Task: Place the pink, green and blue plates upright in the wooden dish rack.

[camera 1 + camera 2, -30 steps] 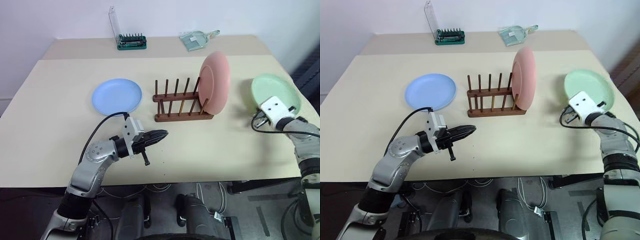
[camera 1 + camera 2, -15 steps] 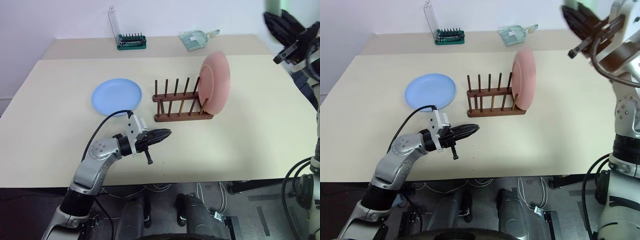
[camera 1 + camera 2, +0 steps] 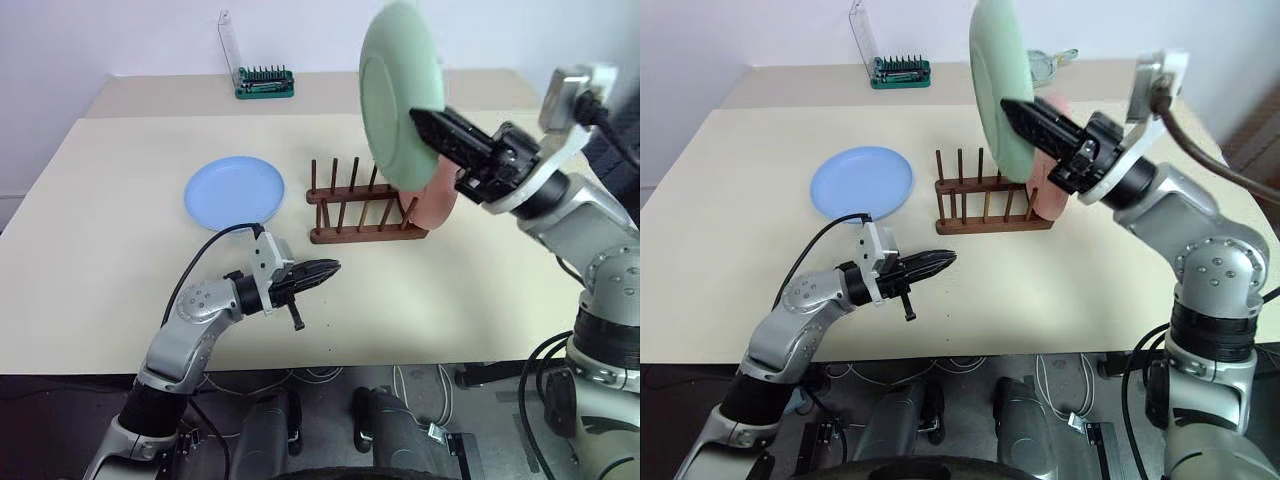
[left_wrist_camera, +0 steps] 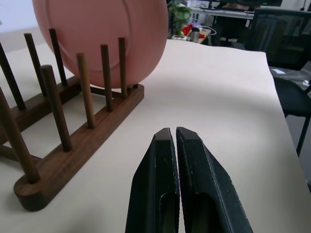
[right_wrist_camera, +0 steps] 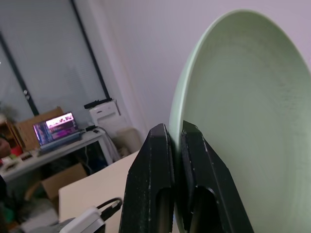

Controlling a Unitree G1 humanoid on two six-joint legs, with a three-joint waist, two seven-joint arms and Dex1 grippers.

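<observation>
Since a second ago the right arm has swung in from the table's right edge, lifting the green plate (image 3: 398, 92) off the tabletop and turning it on edge; it now hangs in the air above the right end of the rack (image 3: 362, 208).

On the table (image 3: 120, 230), the rack stands near the middle, its two rails running left to right with rows of upright pegs. The green plate is held upright over the rack, clear of the pegs, just in front of and above the pink plate (image 3: 441, 205). The right gripper (image 3: 425, 122) is clamped on the green plate's rim, one finger on each face, and reaches in toward the rack from the right.

The pink plate stands on edge in the rack's rightmost slot, leaning against the pegs. The blue plate (image 3: 234, 191) lies flat on the table just left of the rack, not touching it.

The left gripper (image 3: 330, 268) hovers low over the table in front of the rack, pointing right, along its front, its fingers pressed together and holding nothing.

A green bit tray (image 3: 264, 83) sits well behind the rack at the table's far edge.
</observation>
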